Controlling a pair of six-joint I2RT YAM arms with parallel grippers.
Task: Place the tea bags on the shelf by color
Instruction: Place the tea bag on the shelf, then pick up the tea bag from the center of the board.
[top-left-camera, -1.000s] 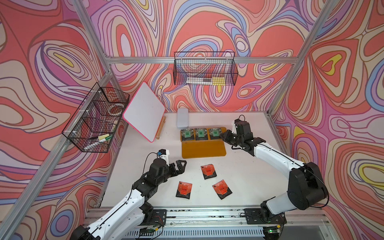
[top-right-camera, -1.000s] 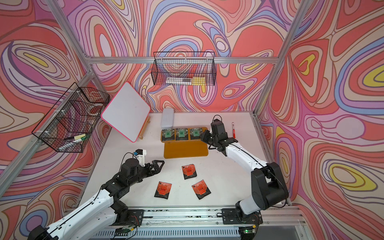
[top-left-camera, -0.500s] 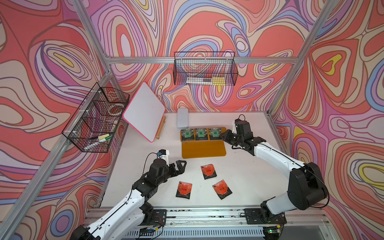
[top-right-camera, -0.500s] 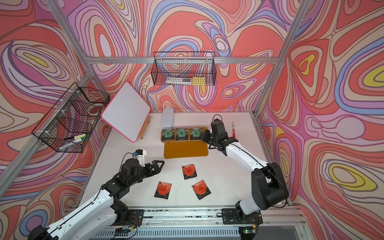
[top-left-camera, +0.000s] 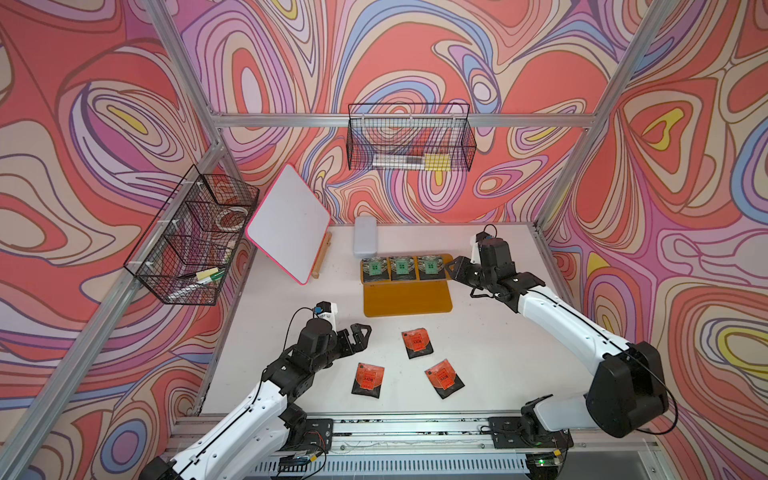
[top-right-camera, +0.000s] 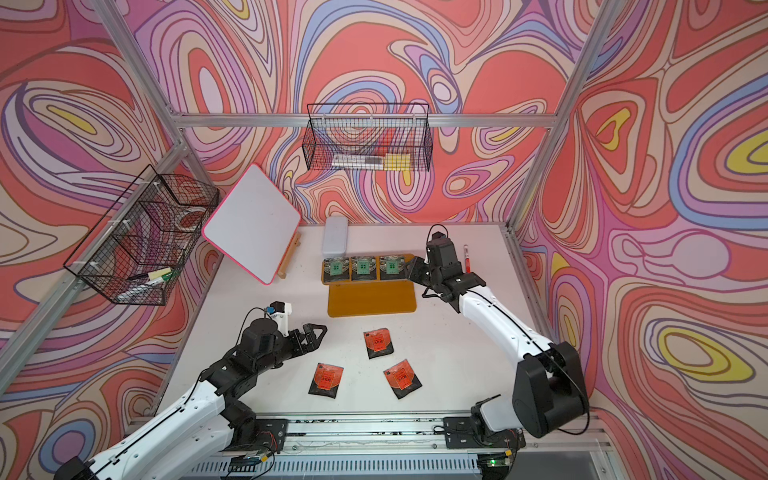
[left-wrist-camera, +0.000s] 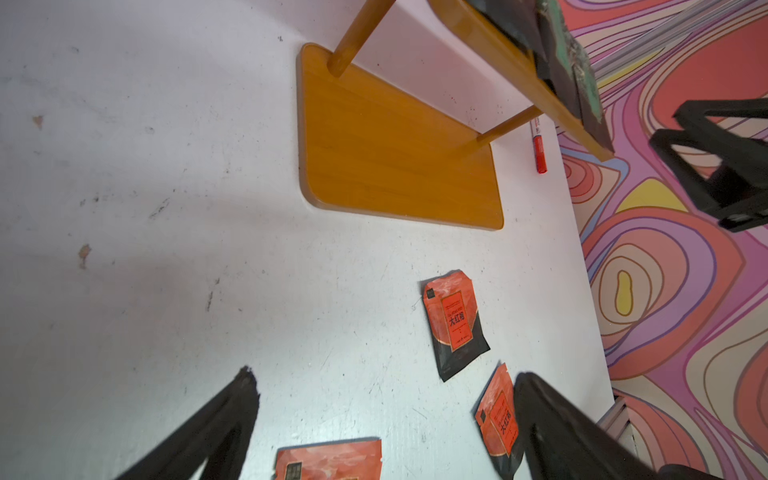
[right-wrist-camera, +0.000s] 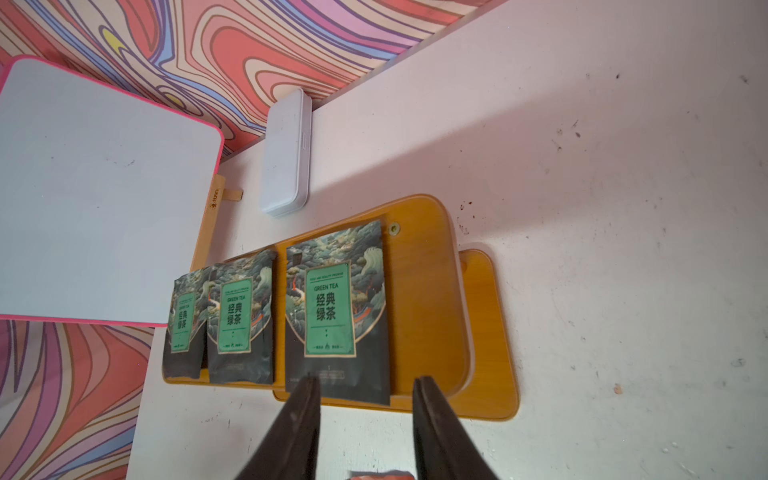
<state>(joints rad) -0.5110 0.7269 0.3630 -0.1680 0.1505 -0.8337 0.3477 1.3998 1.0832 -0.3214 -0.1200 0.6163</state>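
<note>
Three green tea bags (top-left-camera: 401, 267) (right-wrist-camera: 332, 307) lie in a row on the upper board of the mustard shelf (right-wrist-camera: 424, 291). Its lower board (top-left-camera: 407, 299) (left-wrist-camera: 395, 153) is bare. Three orange-red tea bags (top-left-camera: 417, 341) (top-left-camera: 368, 379) (top-left-camera: 444, 377) lie flat on the white table in front of it. My right gripper (top-left-camera: 455, 268) (right-wrist-camera: 365, 380) hovers at the near edge of the rightmost green bag, open, with nothing between its fingers. My left gripper (top-left-camera: 360, 336) (left-wrist-camera: 384, 376) is open wide above the table, left of the orange-red bags.
A pink-rimmed whiteboard (top-left-camera: 289, 224) leans on an easel at the back left, with a white case (top-left-camera: 365, 237) beside it. A red marker (top-right-camera: 466, 258) lies right of the shelf. Black wire baskets (top-left-camera: 409, 143) (top-left-camera: 191, 237) hang on the back and left walls.
My right gripper's jaws have spread apart at the right end of the upper board, leaving the rightmost green bag lying free there. The left arm has not moved.
</note>
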